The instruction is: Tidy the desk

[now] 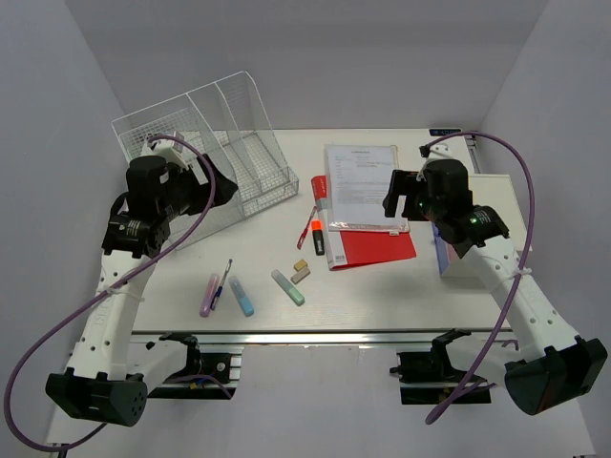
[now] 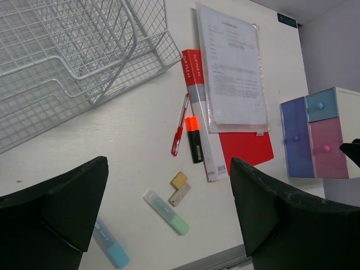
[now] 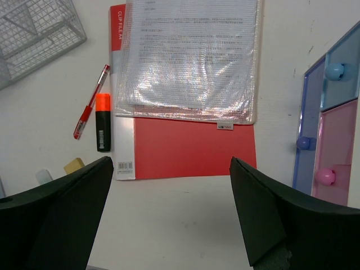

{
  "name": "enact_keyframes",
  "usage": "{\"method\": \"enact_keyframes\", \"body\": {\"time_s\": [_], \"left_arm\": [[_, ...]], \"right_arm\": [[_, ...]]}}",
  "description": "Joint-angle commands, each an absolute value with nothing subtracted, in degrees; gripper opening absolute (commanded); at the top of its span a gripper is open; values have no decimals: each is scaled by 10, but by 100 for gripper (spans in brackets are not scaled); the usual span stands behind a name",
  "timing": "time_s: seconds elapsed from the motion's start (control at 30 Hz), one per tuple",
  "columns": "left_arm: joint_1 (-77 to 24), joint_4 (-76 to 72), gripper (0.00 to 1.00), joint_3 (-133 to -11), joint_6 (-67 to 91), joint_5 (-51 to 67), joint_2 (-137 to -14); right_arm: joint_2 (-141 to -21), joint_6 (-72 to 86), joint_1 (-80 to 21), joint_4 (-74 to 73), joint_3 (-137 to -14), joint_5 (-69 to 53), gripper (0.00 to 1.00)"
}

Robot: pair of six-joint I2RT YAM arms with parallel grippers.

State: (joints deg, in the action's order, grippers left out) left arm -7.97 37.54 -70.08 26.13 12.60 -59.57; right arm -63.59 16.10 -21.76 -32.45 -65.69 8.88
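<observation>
The white desk (image 1: pixel 382 286) has a silver rail (image 1: pixel 334 334) along its front edge. On it lie a red clip file (image 1: pixel 374 245) under a clear document pouch (image 1: pixel 361 183), a red pen (image 1: pixel 305 227), an orange-black highlighter (image 1: pixel 317 237), two small erasers (image 1: pixel 301 270), and green (image 1: pixel 287 286), blue (image 1: pixel 242 297) and purple (image 1: pixel 209 295) highlighters. My left gripper (image 1: pixel 224 186) is open and empty, raised in front of the wire-mesh organizer (image 1: pixel 205 143). My right gripper (image 1: pixel 393 196) is open and empty above the pouch's right edge.
A small drawer box (image 2: pixel 315 132) with blue and pink drawers stands at the desk's right side, under my right arm. A thin blue pen (image 1: pixel 223 281) lies beside the purple highlighter. White walls enclose the desk on three sides.
</observation>
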Motion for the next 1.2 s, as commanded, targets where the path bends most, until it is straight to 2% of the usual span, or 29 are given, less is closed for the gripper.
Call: {"method": "enact_keyframes", "body": {"time_s": [0.0,0.27,0.57,0.8,0.93,1.0,1.17], "left_arm": [[-78,394,98,-709,250,108,-588],[-78,390,98,-700,255,99,-572],[-78,361,98,-697,258,117,-613],[-90,331,98,-734,294,144,-707],[-197,303,98,-772,287,72,-787],[-212,301,98,-802,285,67,-823],[-221,265,98,-833,280,125,-938]], "right_arm": [[-635,159,-218,-309,-670,100,89],[-655,155,-217,-290,-672,85,89],[-753,154,-217,-316,-716,86,90],[-887,178,-196,-345,-799,97,89],[-963,175,-174,-349,-853,89,89],[-1009,173,-161,-374,-897,88,89],[-1092,155,-143,-352,-948,102,89]]}}
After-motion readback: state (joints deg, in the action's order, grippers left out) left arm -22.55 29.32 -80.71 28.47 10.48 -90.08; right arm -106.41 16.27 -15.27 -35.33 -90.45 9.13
